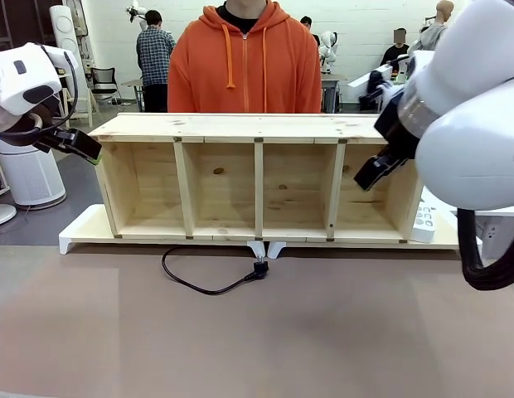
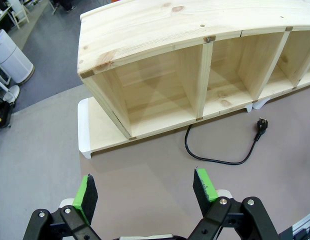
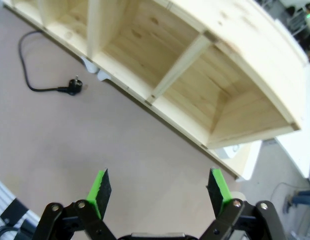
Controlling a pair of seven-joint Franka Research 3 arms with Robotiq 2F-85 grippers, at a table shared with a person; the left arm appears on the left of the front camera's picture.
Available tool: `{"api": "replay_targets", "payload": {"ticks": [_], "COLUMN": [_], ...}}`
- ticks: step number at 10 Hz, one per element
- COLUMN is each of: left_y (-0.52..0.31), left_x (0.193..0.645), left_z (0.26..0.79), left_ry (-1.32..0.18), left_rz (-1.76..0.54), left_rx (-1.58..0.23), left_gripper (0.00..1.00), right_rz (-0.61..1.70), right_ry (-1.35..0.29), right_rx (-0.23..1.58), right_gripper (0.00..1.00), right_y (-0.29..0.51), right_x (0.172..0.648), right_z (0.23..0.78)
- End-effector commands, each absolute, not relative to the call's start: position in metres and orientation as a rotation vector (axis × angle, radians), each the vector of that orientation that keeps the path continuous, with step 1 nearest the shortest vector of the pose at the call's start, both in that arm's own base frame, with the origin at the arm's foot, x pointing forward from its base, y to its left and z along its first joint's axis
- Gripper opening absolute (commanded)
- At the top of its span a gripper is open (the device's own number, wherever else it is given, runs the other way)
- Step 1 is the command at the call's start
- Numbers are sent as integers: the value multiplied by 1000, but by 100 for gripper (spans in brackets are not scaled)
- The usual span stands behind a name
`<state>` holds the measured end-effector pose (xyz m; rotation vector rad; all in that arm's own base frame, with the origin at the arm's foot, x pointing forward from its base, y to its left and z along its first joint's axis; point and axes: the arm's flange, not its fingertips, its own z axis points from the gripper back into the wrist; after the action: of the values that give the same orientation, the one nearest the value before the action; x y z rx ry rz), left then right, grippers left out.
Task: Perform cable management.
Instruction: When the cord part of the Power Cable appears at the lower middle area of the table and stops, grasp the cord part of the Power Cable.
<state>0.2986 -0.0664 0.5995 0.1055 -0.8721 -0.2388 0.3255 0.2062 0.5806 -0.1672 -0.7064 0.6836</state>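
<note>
cable far end hid. by shelf

The front view faces the person across the table; both wrist views look down from above, sharing the wooden shelf and cable.

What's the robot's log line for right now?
left gripper open, empty | right gripper open, empty | cable loose on table before wooden shelf | plug untouched
</note>
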Motion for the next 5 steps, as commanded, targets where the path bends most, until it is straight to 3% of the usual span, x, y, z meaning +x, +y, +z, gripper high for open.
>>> {"api": "replay_targets", "payload": {"ticks": [1,5], "left_y": [-67,-67], "left_x": [300,300], "left_z": [599,599], "left_ry": [-874,-874], "left_rz": [-239,-239], "left_rx": [106,106], "left_gripper": [100,100], "right_rz": [768,957], "right_ry": [-648,-516], "right_rx": [-217,-201], "right_gripper": [100,100], "right_y": [241,273], "right_x": [342,358], "right_z": [587,573]}}
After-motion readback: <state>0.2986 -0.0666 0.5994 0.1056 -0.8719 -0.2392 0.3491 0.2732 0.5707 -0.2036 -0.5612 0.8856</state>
